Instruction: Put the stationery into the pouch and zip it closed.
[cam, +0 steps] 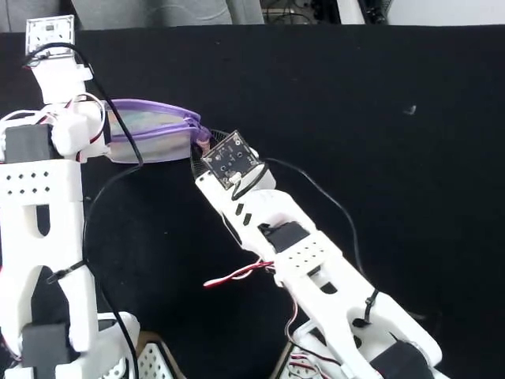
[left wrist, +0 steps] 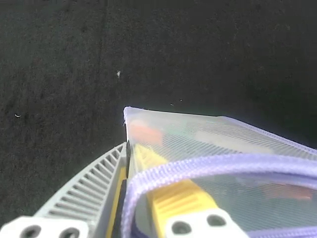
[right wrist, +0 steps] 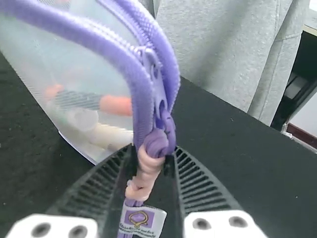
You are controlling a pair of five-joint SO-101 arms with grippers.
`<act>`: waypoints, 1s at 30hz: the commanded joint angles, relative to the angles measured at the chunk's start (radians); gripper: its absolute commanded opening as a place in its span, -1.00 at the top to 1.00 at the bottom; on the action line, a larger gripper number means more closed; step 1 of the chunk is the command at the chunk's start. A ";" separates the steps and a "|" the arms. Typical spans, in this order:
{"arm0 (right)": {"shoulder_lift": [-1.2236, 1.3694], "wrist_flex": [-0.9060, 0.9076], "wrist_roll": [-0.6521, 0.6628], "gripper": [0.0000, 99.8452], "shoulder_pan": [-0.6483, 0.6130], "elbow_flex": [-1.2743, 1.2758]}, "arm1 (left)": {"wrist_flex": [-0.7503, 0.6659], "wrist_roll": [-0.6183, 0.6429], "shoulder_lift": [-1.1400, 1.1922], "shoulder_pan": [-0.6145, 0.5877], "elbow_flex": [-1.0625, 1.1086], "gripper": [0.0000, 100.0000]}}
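Your right gripper [right wrist: 151, 157] has its black ribbed jaws closed on the pink-and-purple pull cord [right wrist: 142, 179] hanging from the zip slider [right wrist: 157, 94]. The translucent pouch [right wrist: 54, 64] is held above the black table [right wrist: 257, 163]. Orange and cream stationery [right wrist: 113, 105] shows through its wall.

One pouch [cam: 150, 134] above one table [cam: 394, 95]. Two arms at the pouch: left arm [cam: 39, 205], right arm [cam: 304, 253]. One zipper pull [right wrist: 148, 163]. The stationery [right wrist: 116, 105] inside is too blurred to count.
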 commanded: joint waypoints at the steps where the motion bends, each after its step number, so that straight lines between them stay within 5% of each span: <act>1: -0.041 -0.017 -0.038 0.72 -0.009 -0.013 | 0.003 0.012 0.028 0.044 0.008 0.94; 8: 0.062 -0.023 -0.041 0.61 -0.009 -0.067 | 0.003 0.012 0.025 0.044 0.008 0.94; 30: 0.012 -0.066 -0.040 0.90 -0.008 -0.031 | 0.003 0.040 0.028 0.044 0.010 0.94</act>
